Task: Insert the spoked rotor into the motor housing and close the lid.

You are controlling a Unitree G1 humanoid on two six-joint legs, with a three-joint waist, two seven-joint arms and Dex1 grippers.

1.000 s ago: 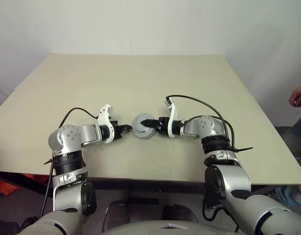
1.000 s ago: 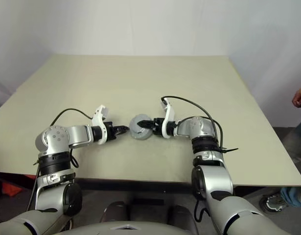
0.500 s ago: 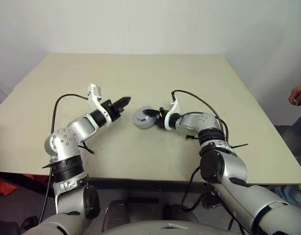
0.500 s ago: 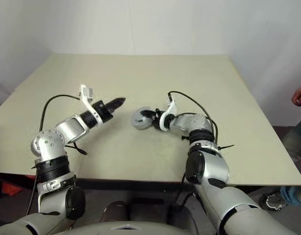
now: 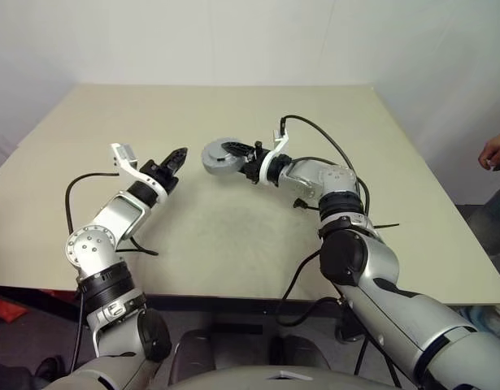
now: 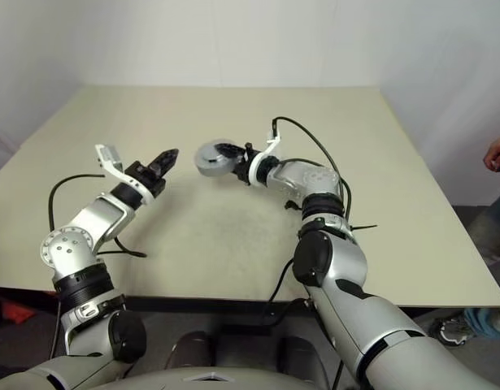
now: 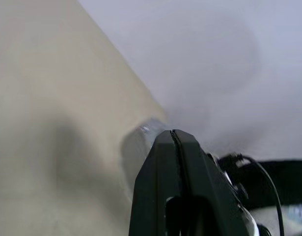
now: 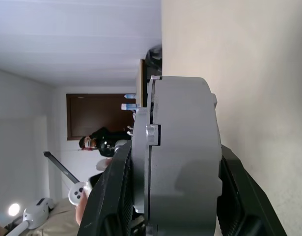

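Observation:
My right gripper [image 5: 237,154] is shut on the motor housing [image 5: 219,156], a grey round unit held up above the tan table [image 5: 233,236]. In the right wrist view the housing [image 8: 185,123] is edge-on between the two black fingers [image 8: 114,196]. A thinner grey disc, the lid [image 8: 139,147], lies flat against one face with a seam between them. The spoked rotor is hidden. My left gripper [image 5: 178,154] hangs raised to the left of the housing, apart from it, shut with nothing in it. Its closed fingertips [image 7: 173,137] point toward the housing.
Black cables trail from both wrists over the table. A person's hand [image 5: 493,154] shows at the far right, beyond the table's edge. Another person [image 8: 99,140] stands in the room behind.
Both arms have risen. My right gripper has lifted the housing off the table and carried it farther away. My left gripper has swung up and to the left, away from the housing.

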